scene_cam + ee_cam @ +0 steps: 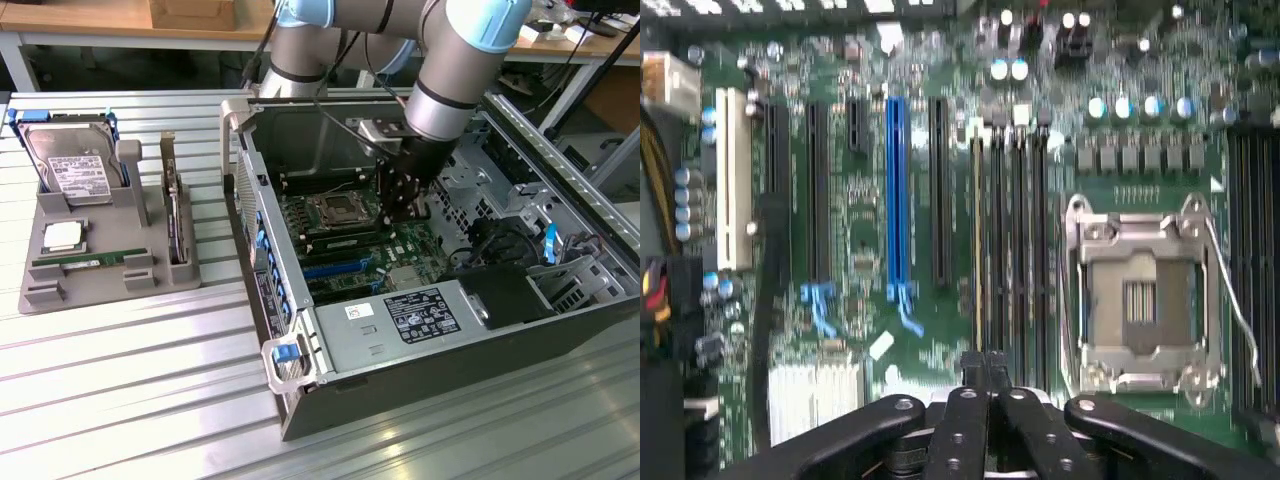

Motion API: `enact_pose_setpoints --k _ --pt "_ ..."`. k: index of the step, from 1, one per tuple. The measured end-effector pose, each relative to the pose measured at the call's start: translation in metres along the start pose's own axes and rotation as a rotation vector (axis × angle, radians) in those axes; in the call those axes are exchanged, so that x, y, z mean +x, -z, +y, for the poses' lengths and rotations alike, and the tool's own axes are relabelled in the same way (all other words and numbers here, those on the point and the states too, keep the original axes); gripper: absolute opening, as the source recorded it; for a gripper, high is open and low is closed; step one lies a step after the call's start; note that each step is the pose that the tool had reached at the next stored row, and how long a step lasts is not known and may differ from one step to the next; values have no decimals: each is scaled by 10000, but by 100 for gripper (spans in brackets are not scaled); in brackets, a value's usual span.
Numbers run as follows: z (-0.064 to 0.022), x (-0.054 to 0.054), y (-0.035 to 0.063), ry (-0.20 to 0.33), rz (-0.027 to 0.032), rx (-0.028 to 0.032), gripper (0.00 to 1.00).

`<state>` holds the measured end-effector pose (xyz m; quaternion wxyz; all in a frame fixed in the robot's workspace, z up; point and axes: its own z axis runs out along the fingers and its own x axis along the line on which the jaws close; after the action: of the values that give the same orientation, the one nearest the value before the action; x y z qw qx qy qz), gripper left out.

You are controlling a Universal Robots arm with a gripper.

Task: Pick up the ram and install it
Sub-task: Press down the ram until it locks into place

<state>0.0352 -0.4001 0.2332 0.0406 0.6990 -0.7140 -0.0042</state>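
Gripper: the gripper (403,205) hangs from the arm inside the open computer case (560,330), just above the motherboard (400,250); in the wrist view its fingers (985,375) are pressed together, with nothing between them.
Ram: the ram (88,260) stands on its long edge in a slot of the gray holder tray (40,295), well apart from the gripper, toward the exterior view's left and outside the case.
Processor socket: the open processor socket (1140,295) sits just beside the gripper; in the exterior view it (340,210) lies on the gripper's left.
Memory slots: 4 dark narrow memory slots (1008,240) run straight away from the fingertips in the wrist view, between the socket and the shorter expansion slots.
Blue slot: 1 blue slot (897,195) stands among black ones, further from the gripper than the memory slots.
Hard drive: a hard drive (72,165) leans at the back of the tray, well apart from the gripper.
Processor chip: a square silver processor chip (62,237) rests on the tray, just behind the ram.
Card: a card (175,215) stands on edge at the tray's side nearest the case.
Power supply: a silver box with labels (400,325) sits at the near edge of the case, nearer the exterior camera than the gripper.
Table: case and tray stand on a ribbed metal table (130,390).
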Motion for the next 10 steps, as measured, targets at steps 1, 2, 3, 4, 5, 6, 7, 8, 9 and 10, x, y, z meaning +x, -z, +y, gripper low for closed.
enact_pose_setpoints --k 1,2,3,4,5,6,7,8,9,10 --pt "-72 -1 5 0 0 -12 11" --pt "-163 -3 10 1 1 -27 11" --pt "-221 -4 14 2 1 -34 11" --pt "-248 -5 16 2 1 -37 11" --pt "-287 -6 18 1 1 -41 11" --pt "-354 -7 23 3 1 -43 11" --pt "-430 -8 27 2 1 -47 11" --pt "-491 -10 31 2 1 -48 11" --pt "-539 -10 35 2 2 -49 11" --pt "-570 -11 39 3 1 -49 11"
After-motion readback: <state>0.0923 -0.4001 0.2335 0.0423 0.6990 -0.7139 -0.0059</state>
